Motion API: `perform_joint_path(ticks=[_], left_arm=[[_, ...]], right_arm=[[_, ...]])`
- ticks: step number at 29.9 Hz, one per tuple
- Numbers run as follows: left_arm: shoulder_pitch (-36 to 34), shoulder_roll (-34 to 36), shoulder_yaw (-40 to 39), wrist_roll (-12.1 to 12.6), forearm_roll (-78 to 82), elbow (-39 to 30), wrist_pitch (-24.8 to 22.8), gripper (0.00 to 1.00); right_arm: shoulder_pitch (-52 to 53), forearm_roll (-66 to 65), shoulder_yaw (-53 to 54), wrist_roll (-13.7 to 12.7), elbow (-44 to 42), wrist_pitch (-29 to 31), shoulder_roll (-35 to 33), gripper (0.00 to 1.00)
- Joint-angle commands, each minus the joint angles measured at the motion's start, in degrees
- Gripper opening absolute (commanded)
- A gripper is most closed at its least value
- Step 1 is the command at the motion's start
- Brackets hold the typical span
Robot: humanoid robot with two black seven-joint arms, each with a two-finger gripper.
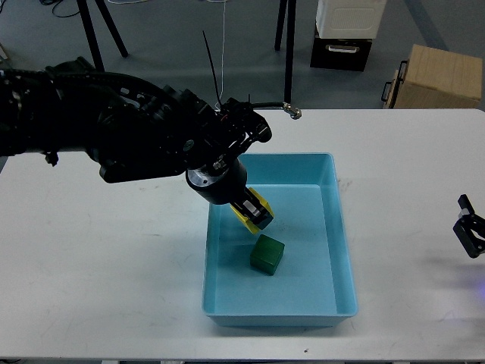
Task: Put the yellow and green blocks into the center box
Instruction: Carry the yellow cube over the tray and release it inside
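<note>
The light blue tray [333,227] lies on the white table, right of centre. The dark green block [267,254] rests on the tray floor, toward its left front. My left gripper [255,211] reaches in from the left and hangs over the tray's left part, just above and behind the green block. It is shut on the yellow block [244,218], which shows between and beside the black fingers, held above the tray floor. My right gripper [469,226] shows only partly at the right edge, low over the table and well clear of the tray.
The white table [98,258] ends close to the tray's front wall. Beyond the far edge stand a brown wooden cabinet [436,76], a black-and-white case [345,34] and black stand legs [288,53]. A thin cable hangs above my left wrist.
</note>
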Motion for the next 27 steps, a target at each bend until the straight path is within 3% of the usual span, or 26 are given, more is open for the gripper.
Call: perform_joint_path(ticks=[1,6,12,16,27], left_arm=[[0.6,0.0,-0.3,-1.9,0.0,0.1,0.0,0.42],[0.6,0.0,-1.2,-3.9,0.0,-0.1,0.0,0.5],[1.5,0.0,-1.3,-6.0,0.0,-0.1,0.0,0.71],[1.8,0.0,-1.3,-7.4,0.0,0.0,0.0,0.79],[1.4,0.0,-1.6,-8.3,0.0,0.3,0.0,0.82]], right_arm=[[0.0,-0.1,-0.1,0.0,0.0,0.0,0.0,1.0],[0.0,-0.1,-0.1,0.0,0.0,0.0,0.0,1.0],[0.0,-0.1,0.0,0.0,0.0,0.0,0.0,1.0],[0.0,-0.1,0.0,0.0,0.0,0.0,0.0,1.0],[0.0,-0.1,0.1,0.0,0.0,0.0,0.0,1.0]])
